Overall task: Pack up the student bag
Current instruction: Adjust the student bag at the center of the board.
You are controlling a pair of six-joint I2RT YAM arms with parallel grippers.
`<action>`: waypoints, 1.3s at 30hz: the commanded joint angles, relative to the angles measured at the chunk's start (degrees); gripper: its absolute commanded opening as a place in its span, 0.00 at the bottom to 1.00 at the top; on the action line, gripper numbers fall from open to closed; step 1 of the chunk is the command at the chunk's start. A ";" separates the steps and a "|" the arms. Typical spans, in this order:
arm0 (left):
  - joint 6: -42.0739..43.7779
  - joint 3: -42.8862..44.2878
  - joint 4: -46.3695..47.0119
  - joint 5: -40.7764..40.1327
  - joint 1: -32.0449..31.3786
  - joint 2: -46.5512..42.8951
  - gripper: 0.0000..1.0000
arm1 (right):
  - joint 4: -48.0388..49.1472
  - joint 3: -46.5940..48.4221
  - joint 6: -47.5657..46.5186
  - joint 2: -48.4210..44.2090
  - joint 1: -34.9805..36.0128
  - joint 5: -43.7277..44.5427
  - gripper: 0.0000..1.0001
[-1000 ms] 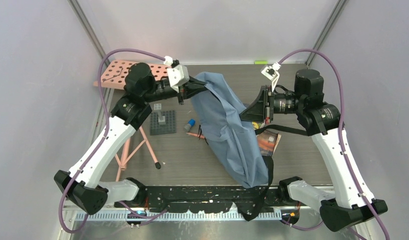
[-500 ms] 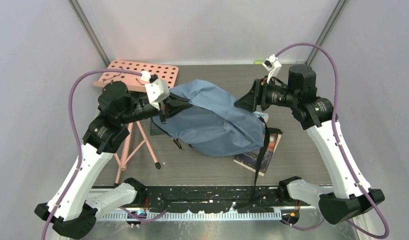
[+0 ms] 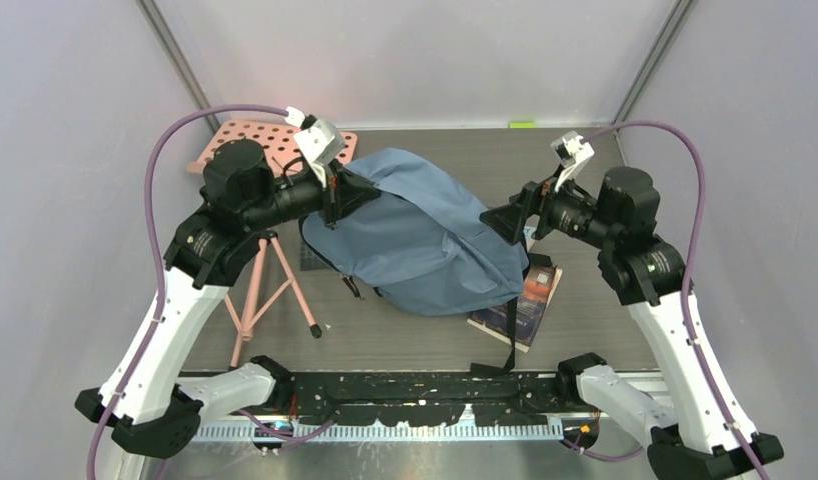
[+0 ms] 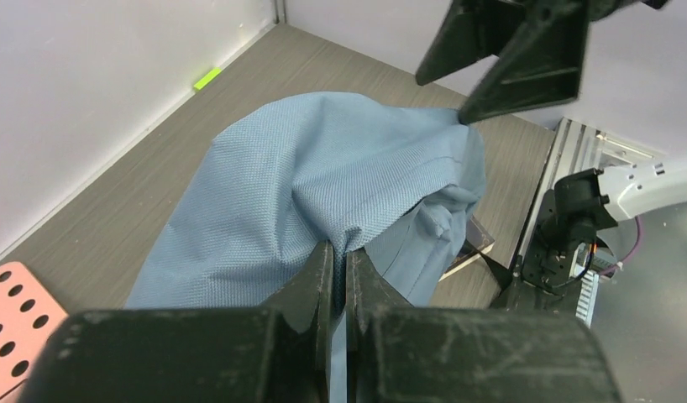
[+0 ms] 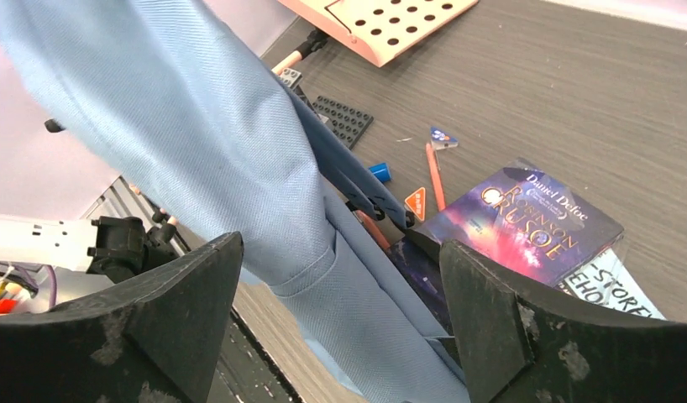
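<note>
One second ago the right gripper (image 3: 497, 224) pinched the student bag (image 3: 425, 240); now its jaws stand apart, the left gripper (image 4: 340, 252) clamps the fabric, and the bag, above the middle of the table (image 3: 585, 180), half hides a book (image 3: 533, 290).

The student bag (image 3: 435, 245), a soft blue-grey fabric backpack, hung crumpled and slack above the middle of the table (image 3: 385, 335), its far-left fold raised and pinched in the left gripper's (image 3: 337, 197) closed jaws, one black webbing strap (image 3: 511, 335) trailing toward the near edge.
</note>
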 commanded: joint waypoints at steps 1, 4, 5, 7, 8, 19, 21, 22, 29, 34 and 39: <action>-1.86 4.05 -0.26 -3.02 0.00 1.64 0.00 | 8.82 -4.06 -1.29 -4.13 0.29 -0.25 0.94; -0.90 5.04 -1.63 -3.25 0.06 2.55 0.00 | 9.41 -4.50 -1.39 -4.92 0.29 -2.53 0.96; -0.71 5.14 -1.83 -3.23 0.03 2.79 0.00 | 9.00 -4.23 -1.64 -4.73 0.29 -3.35 0.96; -0.33 5.09 -1.87 -3.09 0.05 2.87 0.00 | 7.80 -3.68 -2.35 -3.74 0.31 -6.27 0.97; -0.18 5.08 -1.90 -3.23 0.07 2.93 0.00 | 7.25 -3.10 -2.87 -3.25 0.30 -7.07 0.97; -0.12 4.82 -0.04 4.07 0.03 3.85 0.00 | 7.57 -3.11 -8.99 4.78 2.36 -1.66 0.97; -0.12 4.98 0.20 4.59 0.03 4.03 0.00 | 7.86 -2.40 -9.86 7.07 3.64 -1.48 0.97; -0.12 5.07 0.32 4.88 0.00 4.18 0.00 | 7.81 -1.92 -10.26 8.42 4.21 -1.38 0.96; 1.90 2.38 3.10 5.40 0.07 2.70 0.10 | 5.97 1.22 -6.11 9.27 6.63 7.66 0.03; 1.62 -4.45 9.58 2.25 0.08 -3.04 0.66 | 0.34 6.72 1.11 3.78 6.62 19.18 0.01; 0.69 -5.93 6.59 -4.67 0.09 -4.84 0.94 | -14.84 19.75 4.29 7.05 6.33 31.65 0.01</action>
